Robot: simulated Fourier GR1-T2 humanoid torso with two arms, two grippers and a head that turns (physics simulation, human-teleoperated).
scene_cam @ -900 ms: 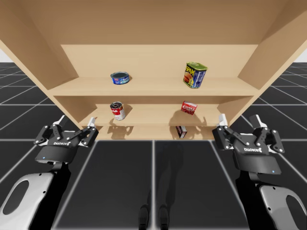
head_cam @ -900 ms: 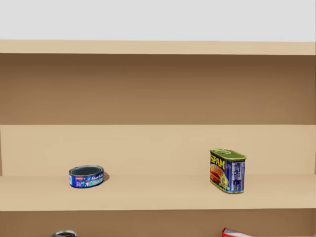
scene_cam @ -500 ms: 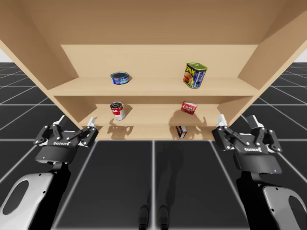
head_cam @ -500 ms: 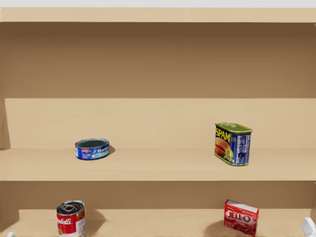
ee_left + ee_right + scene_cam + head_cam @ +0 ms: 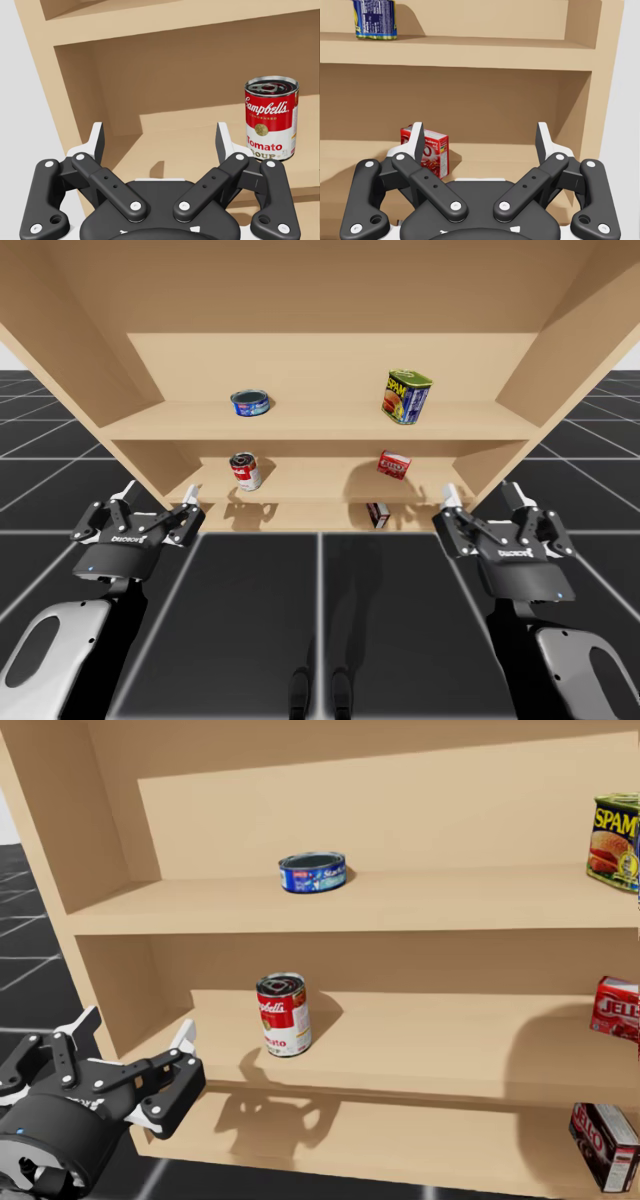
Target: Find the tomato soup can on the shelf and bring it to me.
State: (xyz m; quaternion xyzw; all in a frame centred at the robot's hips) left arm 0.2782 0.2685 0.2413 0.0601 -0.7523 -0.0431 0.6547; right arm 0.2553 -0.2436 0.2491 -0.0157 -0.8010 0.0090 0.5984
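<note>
While near shelf edge (image 5: 420,1082), soup can (image 5: 283,1013) upright.

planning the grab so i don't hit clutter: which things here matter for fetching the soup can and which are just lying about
For the job: red-and-white can; left gripper, open, near it.
Lying about: flat blue can; blue-and-yellow tin; red box; dark box.

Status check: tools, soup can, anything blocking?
Left tool open, right tool open, both empty. Soup can upright on the middle shelf, untouched. Nothing between it and left tool; red box well apart.
</note>
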